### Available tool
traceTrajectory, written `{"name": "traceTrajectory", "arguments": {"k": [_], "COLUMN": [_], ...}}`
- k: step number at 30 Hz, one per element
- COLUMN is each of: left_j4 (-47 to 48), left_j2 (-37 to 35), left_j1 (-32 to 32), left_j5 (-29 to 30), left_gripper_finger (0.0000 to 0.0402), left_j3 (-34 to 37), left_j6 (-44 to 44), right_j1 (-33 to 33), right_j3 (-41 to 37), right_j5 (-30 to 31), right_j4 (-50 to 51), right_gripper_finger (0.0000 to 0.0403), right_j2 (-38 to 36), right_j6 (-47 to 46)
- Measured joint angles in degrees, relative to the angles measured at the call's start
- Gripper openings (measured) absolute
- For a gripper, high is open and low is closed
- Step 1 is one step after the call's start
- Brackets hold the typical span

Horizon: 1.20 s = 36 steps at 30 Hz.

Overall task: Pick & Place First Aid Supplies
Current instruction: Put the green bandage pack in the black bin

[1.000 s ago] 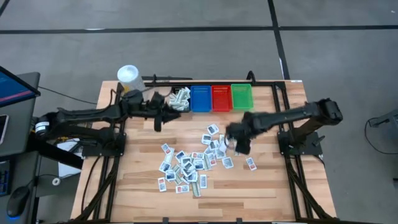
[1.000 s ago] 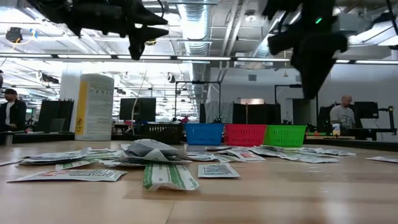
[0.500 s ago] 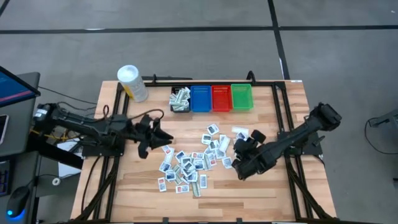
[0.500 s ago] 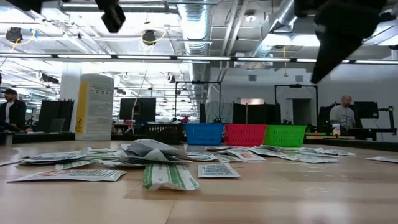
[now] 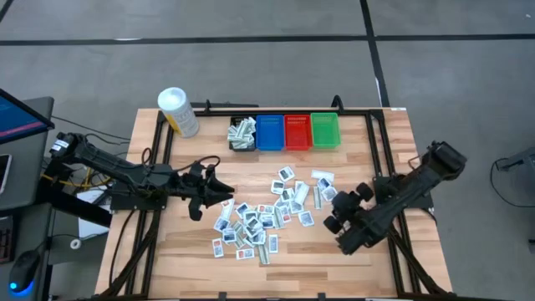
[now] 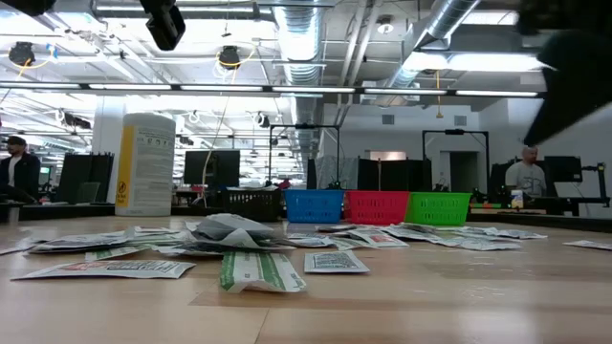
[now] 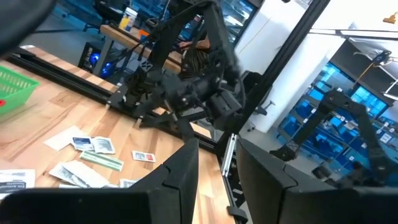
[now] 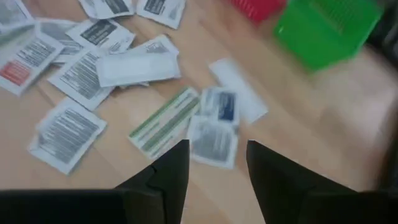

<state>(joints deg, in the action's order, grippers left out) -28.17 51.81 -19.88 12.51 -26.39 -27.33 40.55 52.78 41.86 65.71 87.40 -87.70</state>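
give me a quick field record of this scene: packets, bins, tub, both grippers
packets: first aid packets scattered loose mid-table
black bin: holds a few packets
blue bin: looks empty
red bin: looks empty
green bin: looks empty
tub: white tub, far left corner of the table
left gripper: open, empty, at the pile's left edge
right gripper: open, empty, above packets on the pile's right

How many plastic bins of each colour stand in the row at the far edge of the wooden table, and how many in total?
Black plastic bin, holding packets: 1
Blue plastic bin: 1
Red plastic bin: 1
Green plastic bin: 1
Total: 4 bins
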Motion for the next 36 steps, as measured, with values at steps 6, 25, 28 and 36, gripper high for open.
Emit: {"name": "traceTrajectory", "arguments": {"k": [6, 25, 28, 36], "left_j4": [-0.4, -0.6, -0.6, -1.1], "left_j2": [0.0, 0.0, 0.0, 0.0], "left_j1": [0.0, 0.1, 0.1, 0.1], "left_j5": [1.3, 7.5, 7.6, 7.6], "left_gripper_finger": [0.0108, 0.0108, 0.0108, 0.0108], "left_j3": [0.0, 0.0, 0.0, -0.1], "left_j6": [0.0, 1.6, 1.6, 1.4], "right_j1": [0.0, -8.9, -9.4, -10.0], "right_j3": [-14.1, -18.3, -18.3, -18.3], "right_j5": [4.8, -7.9, -8.4, -8.6], "right_j4": [-31.5, -43.5, -44.1, -45.9], "right_gripper_finger": [0.0129, 0.0119, 0.0119, 0.0119], "right_j2": [-4.2, -1.8, -1.8, -1.2], "right_j6": [-1.9, 16.2, 16.2, 16.2]}}
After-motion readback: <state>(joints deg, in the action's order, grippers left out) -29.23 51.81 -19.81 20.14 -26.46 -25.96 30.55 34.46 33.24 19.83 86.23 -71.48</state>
